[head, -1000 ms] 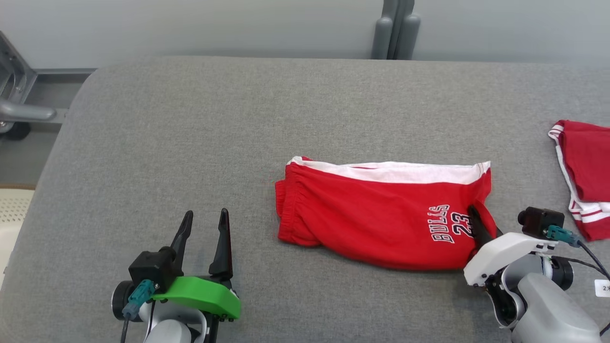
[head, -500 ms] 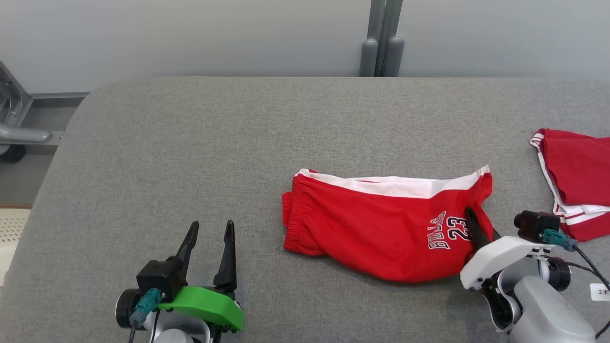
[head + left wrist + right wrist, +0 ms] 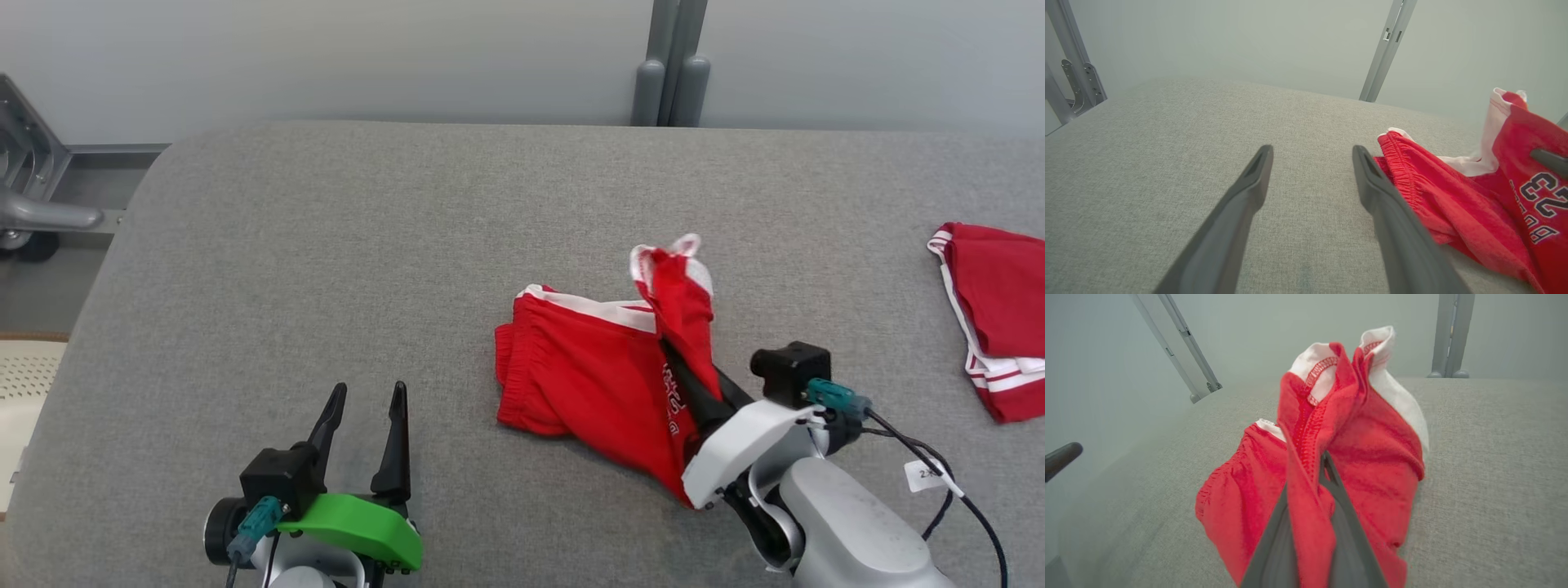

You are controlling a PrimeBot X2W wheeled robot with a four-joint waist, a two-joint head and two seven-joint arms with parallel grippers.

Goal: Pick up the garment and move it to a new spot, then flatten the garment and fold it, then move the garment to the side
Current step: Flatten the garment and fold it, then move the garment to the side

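My right gripper [image 3: 671, 359] is pinched tight on one end of the red BULLS 23 garment [image 3: 588, 376], raising it off the grey table [image 3: 326, 245]; the rest lies mid-table; my left gripper [image 3: 369, 392] gapes wide, empty; the cloth looks light and limp, so I'd take it by a hem or corner.

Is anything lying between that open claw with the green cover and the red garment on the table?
Nothing visible does. Only the bare grey padded table lies between the open left gripper and the red-and-white garment. The right gripper is shut on the garment's other end.
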